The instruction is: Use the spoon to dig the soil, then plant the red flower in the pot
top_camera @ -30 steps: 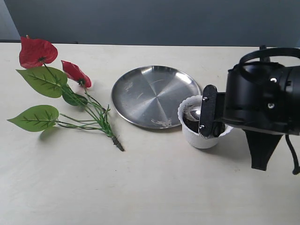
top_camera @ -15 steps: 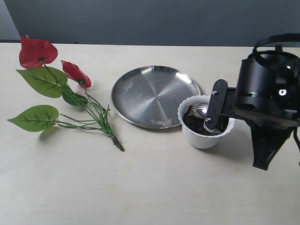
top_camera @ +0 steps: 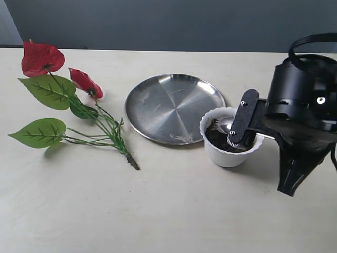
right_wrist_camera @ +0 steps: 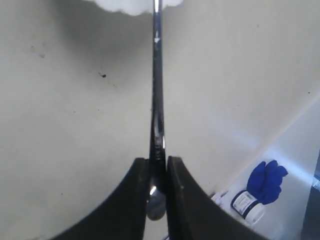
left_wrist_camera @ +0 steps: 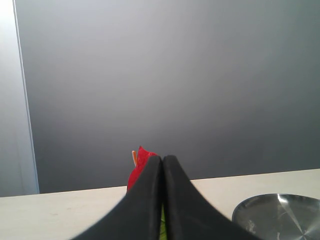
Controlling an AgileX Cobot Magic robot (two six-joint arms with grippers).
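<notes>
The white pot (top_camera: pixel 224 157) stands right of centre, with dark soil (top_camera: pixel 217 139) inside it. The spoon's bowl (top_camera: pixel 224 125) rests in the soil. My right gripper (top_camera: pixel 233 140) is shut on the spoon's thin handle (right_wrist_camera: pixel 158 75) to the right of the pot; its black fingers (right_wrist_camera: pixel 158 162) pinch the handle's end. The red flower (top_camera: pixel 79 103) lies flat on the table at the left, stem base toward the plate. My left gripper (left_wrist_camera: pixel 162 160) is shut on nothing, high over the table, with a red bloom (left_wrist_camera: pixel 139 167) showing behind it. It does not appear in the exterior view.
A round steel plate (top_camera: pixel 174 105) lies between flower and pot, touching the pot's left side; its edge (left_wrist_camera: pixel 280 215) shows in the left wrist view. Off the table's edge in the right wrist view are a blue glove (right_wrist_camera: pixel 267 179) and a white bottle (right_wrist_camera: pixel 247 205).
My right arm has shifted to the right and tilted, moving the gripper only a little. The spoon bowl stays in the soil. The flower has not moved.
</notes>
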